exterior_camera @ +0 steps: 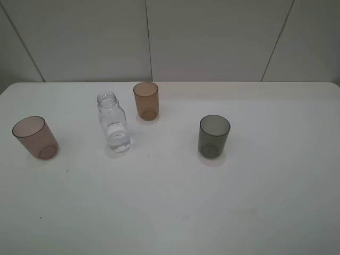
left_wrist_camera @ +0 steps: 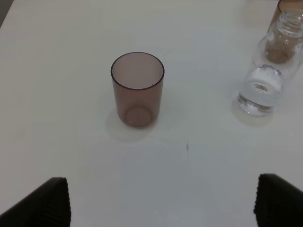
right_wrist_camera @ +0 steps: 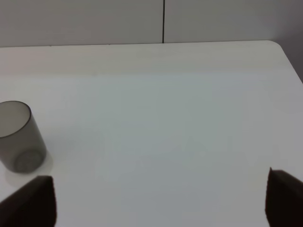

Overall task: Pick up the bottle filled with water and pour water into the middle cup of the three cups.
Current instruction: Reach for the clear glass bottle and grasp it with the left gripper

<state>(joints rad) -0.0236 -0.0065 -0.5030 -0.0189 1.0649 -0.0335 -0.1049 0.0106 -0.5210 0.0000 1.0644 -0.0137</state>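
Note:
The clear bottle stands upright and uncapped on the white table, with water in its lower part; it also shows in the left wrist view. The orange-amber middle cup stands just behind and right of it. The pinkish-brown cup is at the left and shows in the left wrist view. The dark smoky-grey cup is at the right and shows in the right wrist view. My left gripper and right gripper are open and empty, apart from everything. Neither arm shows in the exterior view.
A pale panelled wall rises behind the table's far edge. The table's far right corner shows in the right wrist view.

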